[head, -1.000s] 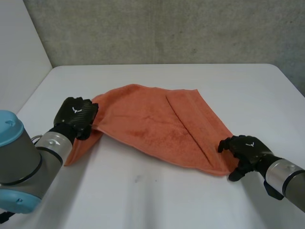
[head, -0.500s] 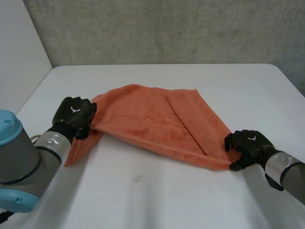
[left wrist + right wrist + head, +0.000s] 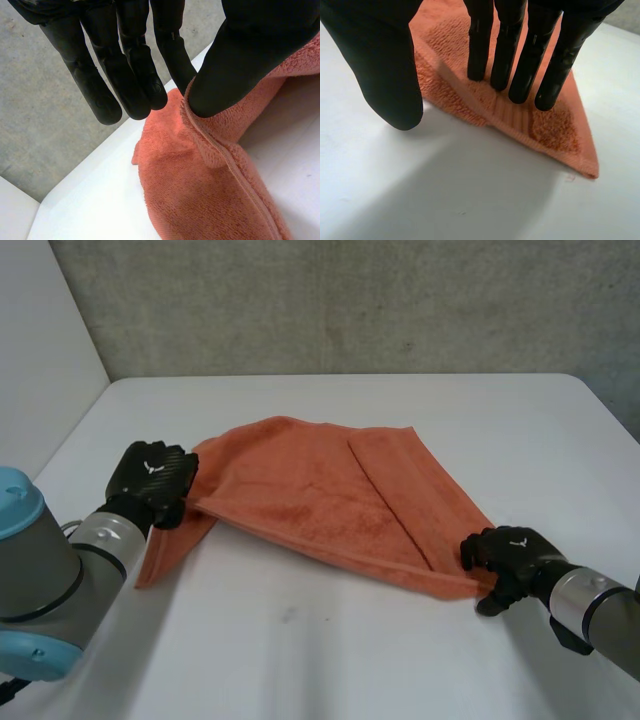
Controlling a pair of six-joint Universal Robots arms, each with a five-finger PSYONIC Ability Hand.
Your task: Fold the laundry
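An orange towel [image 3: 310, 490] lies partly folded across the middle of the white table [image 3: 300, 660]. My left hand [image 3: 152, 480] is at the towel's left edge. In the left wrist view the thumb [image 3: 235, 65] pinches the hem of the towel [image 3: 200, 190] against a finger and holds it raised. My right hand [image 3: 510, 552] is at the towel's near right corner. In the right wrist view its fingers [image 3: 510, 45] reach straight down onto the corner of the towel [image 3: 550, 125]. Its thumb [image 3: 385, 65] stands apart over bare table beside the hem, so nothing is pinched.
A grey concrete wall [image 3: 350, 300] runs behind the table's far edge. A white wall [image 3: 40, 370] stands at the left. Bare tabletop lies all round the towel, widest along the near side.
My right hand has slid a little left onto the towel's near right corner and its fingers have shifted. My left hand has drifted slightly left, and the near hem now runs straighter.
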